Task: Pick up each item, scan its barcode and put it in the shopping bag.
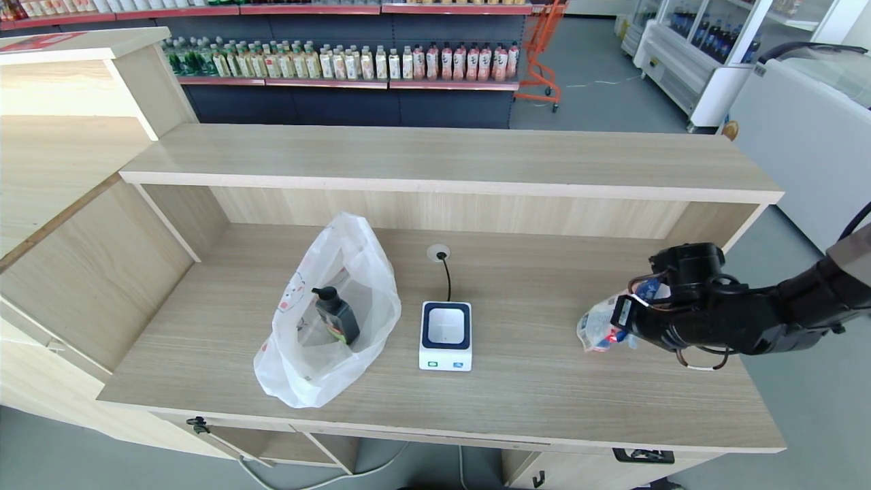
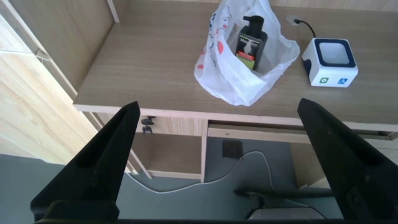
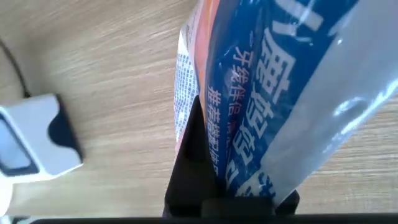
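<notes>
A white plastic shopping bag [image 1: 326, 320] stands open on the wooden counter with a dark pump bottle [image 1: 335, 315] inside; both show in the left wrist view, bag [image 2: 233, 84] and bottle [image 2: 251, 42]. The white barcode scanner [image 1: 446, 335] sits at mid-counter, also seen as scanner [image 2: 329, 61] and scanner [image 3: 34, 146]. My right gripper [image 1: 622, 318] is at the counter's right side, shut on a blue-and-clear dental floss packet [image 1: 602, 327], which fills the wrist view as packet [image 3: 280, 106]. My left gripper [image 2: 217, 168] hangs open above and in front of the counter's near edge.
A black cable [image 1: 447, 275] runs from the scanner to a grommet at the back. A raised ledge [image 1: 442, 160] walls the counter's far side and a side panel [image 1: 81, 272] closes the left. Bare counter lies between the scanner and the right gripper.
</notes>
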### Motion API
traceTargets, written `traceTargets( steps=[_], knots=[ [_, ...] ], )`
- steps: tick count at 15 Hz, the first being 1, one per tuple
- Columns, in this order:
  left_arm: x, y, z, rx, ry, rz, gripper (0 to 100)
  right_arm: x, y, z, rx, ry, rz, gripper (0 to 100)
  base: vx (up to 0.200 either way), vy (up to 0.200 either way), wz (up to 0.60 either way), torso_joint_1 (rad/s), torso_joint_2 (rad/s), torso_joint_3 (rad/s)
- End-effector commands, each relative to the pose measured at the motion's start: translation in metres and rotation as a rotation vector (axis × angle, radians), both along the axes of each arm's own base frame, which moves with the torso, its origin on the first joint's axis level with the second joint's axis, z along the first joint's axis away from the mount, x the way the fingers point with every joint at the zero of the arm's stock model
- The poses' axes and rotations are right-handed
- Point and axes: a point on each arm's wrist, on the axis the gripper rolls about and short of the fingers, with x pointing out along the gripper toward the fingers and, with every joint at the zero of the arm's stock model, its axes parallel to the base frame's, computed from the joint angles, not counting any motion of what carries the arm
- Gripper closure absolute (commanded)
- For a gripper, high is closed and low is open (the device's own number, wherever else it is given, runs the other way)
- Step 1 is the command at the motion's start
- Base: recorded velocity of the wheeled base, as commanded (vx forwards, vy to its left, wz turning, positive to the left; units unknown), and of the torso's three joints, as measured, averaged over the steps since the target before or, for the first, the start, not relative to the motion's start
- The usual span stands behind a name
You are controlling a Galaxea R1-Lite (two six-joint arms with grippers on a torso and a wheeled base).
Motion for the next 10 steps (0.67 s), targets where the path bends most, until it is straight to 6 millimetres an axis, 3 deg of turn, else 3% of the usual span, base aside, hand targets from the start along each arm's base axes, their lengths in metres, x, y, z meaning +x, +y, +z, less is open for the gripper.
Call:
traceTargets(
  steps=[1,3,7,10],
  knots=[
    [0.0,0.0,0.0,0.0,-0.001,0.0,0,-0.033,-0.003,0.054,0.098,-0.138,0.225,100,0.0,0.0,0.0,0.0,0.0,0.0],
    [0.0,0.0,0.0,0.0,-0.001,0.0,0,-0.063,-0.007,0.079,0.23,-0.208,0.495,100,0.0,0.0,0.0,0.0,0.0,0.0],
    [0.0,0.0,0.0,0.0,-0.001,0.0,0,-0.096,0.013,0.106,0.367,-0.274,0.802,100,0.0,0.0,0.0,0.0,0.0,0.0],
    [0.0,0.0,0.0,0.0,-0.001,0.0,0,-0.119,0.032,0.112,0.423,-0.277,0.964,100,0.0,0.0,0.0,0.0,0.0,0.0]
  ],
)
